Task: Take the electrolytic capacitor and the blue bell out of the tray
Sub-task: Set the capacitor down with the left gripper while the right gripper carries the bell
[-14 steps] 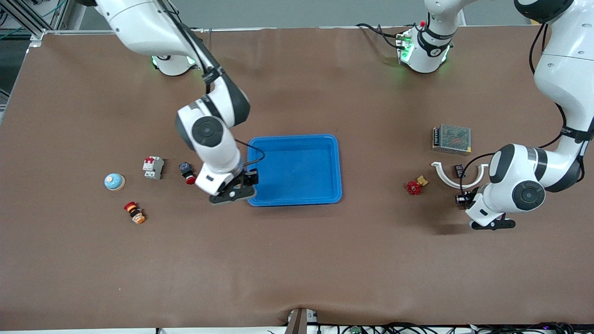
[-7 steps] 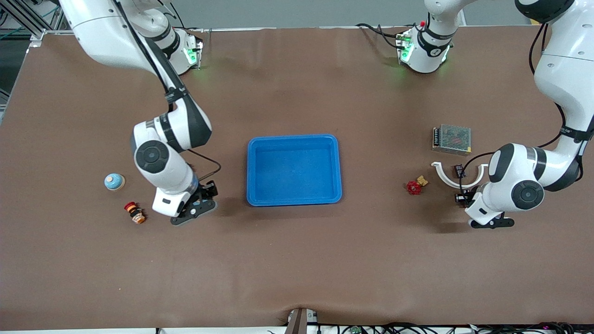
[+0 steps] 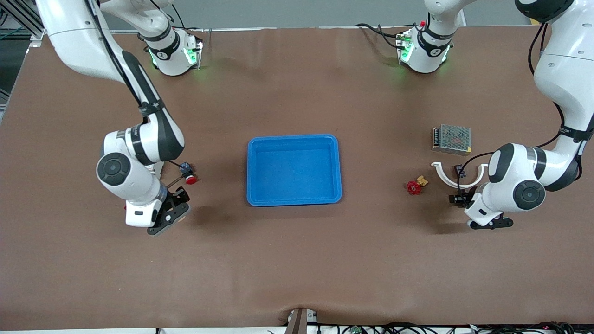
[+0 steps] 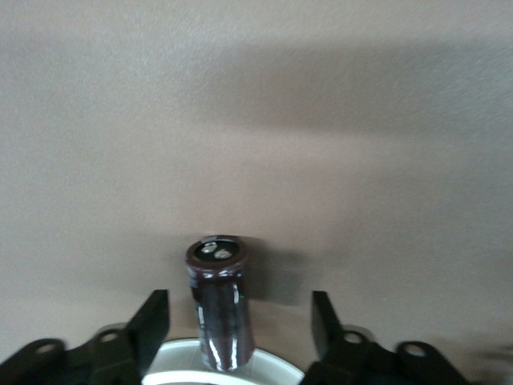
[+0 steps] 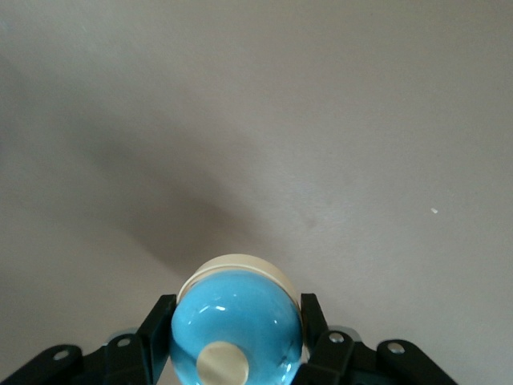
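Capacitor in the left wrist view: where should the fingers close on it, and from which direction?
Its cylindrical mid-body, from above, one finger on each side. The capacitor seems to lie on its side, terminals toward the top of the view, with a narrow round sleeve; the open left gripper straddles it.

No writing, label, brand, number or sign can be read anywhere in these views. The capacitor (image 4: 218, 309) has a dark sleeve that shows only glare, with no legible print. The bell (image 5: 237, 327) is plain blue with a cream button. The metal-mesh box (image 3: 452, 138) and the small parts on the surface are too small to show any lettering.
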